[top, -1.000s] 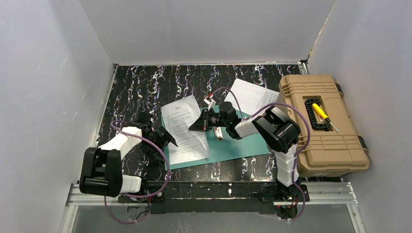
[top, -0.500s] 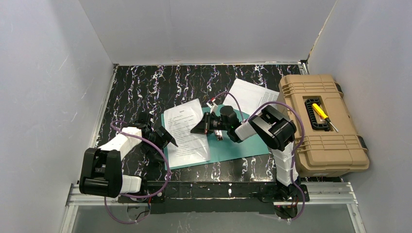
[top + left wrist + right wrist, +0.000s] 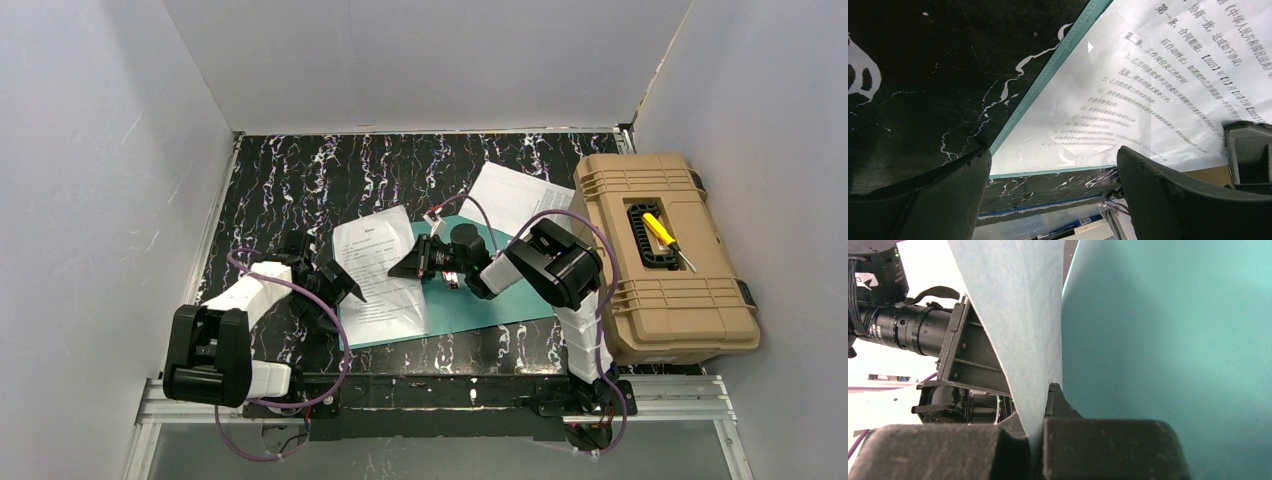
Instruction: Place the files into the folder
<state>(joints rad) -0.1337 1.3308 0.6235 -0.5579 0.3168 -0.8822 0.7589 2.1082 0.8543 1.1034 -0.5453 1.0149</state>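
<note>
Our right claw [image 3: 1040,432] pinches the raised edge of one printed sheet [image 3: 1018,315], which lies across the teal folder [image 3: 1173,340] at mid-desk [image 3: 290,180]. Our left claw [image 3: 1053,200] hangs spread over the folder's near-left corner. A second sheet [image 3: 515,195] lies behind the folder, beside the tan toolbox [image 3: 665,260].

Your left arm [image 3: 250,295] folded low, near left; left gripper [image 3: 1053,165] fingers spread wide. Your right arm [image 3: 540,265] reaches left, elbow bent; right gripper [image 3: 1044,395] pinched tight on sheet [image 3: 1023,315].

High rear overview, close wrist views; folder [image 3: 490,300] shared
</note>
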